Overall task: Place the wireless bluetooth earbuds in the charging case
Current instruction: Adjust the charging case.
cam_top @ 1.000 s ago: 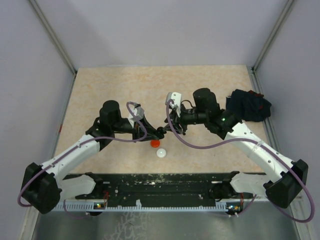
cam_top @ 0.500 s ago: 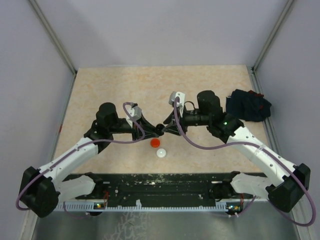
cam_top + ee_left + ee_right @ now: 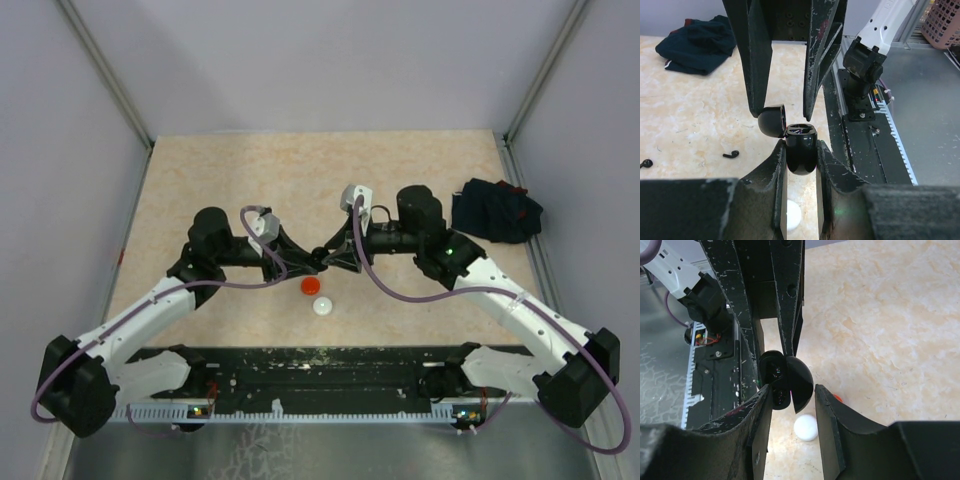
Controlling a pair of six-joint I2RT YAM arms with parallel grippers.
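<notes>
Left gripper: clenched on the charging case, with one finger pressed to each side of its lower body.
Charging case: black and rounded. Its lid is swung open and sits at 10 o'clock of the body in the left wrist view. The wells in the open top are too dark to show what they hold.
Right gripper: it meets the left one head-on with its jaws partly apart, straddling the lid and hinge. One finger touches the lid, and a sliver of table shows between the lid and the other finger, so it grasps nothing.
Meeting point: seen from above, the two grippers come tip to tip near the middle of the table. The left arm reaches in from 8 o'clock and the right arm from 4 o'clock.
Red disc: on the table at 6 o'clock of the grippers, just beside them.
White disc: at 6 o'clock again, just past the red disc and apart from it.
Black earbud: lying loose on the table at 9 o'clock of the case in the left wrist view, well apart from it.
Second black earbud: farther out at 9 o'clock, at the frame's edge.
Navy cloth: bunched between 2 and 3 o'clock of the grippers, at the table's right edge.
</notes>
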